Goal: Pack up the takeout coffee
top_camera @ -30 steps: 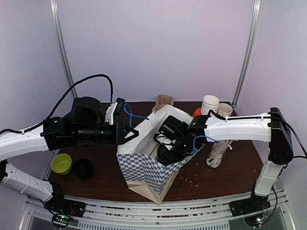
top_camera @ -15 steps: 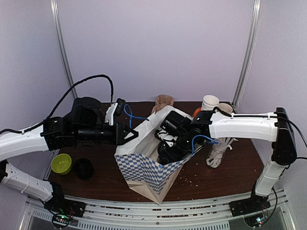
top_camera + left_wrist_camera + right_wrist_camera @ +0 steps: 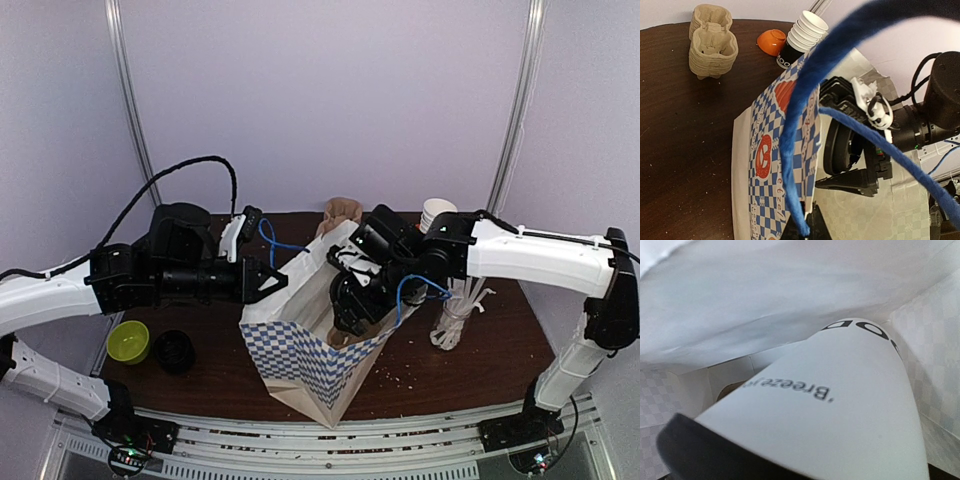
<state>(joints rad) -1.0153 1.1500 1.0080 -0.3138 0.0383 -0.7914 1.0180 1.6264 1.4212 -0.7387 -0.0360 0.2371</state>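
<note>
Calling this mostly packed: spotting the coffee cup already down inside the checked paper bag, dark lid end nearest the right wrist camera, printed side toward the lens. Seeing the right gripper poked into the bag mouth right over that cup with jaws spread wide, but can't make out the fingers behind the cup, so can't confirm contact or rule it out. Seeing the left gripper pinched together on the bag's left rim, propping the mouth open. Guessing at remaining steps: pulling the right arm clear, maybe sorting out a carrier, then letting go of the rim (possibly folding the top shut too). Noticing a brownish scrap low in the bag, maybe a pulp carrier, but way too little showing to say. Counting now: one bag, one cup inside it, one stack of brown pulp carriers at the back of the table, one stack of spare white cups, one orange dome-shaped piece, one glass of wrapped straws, one green bowl-ish thing and one black ribbed thing just beside it near the left arm. Skipping any count inside the stacks, too blurry for that.
</note>
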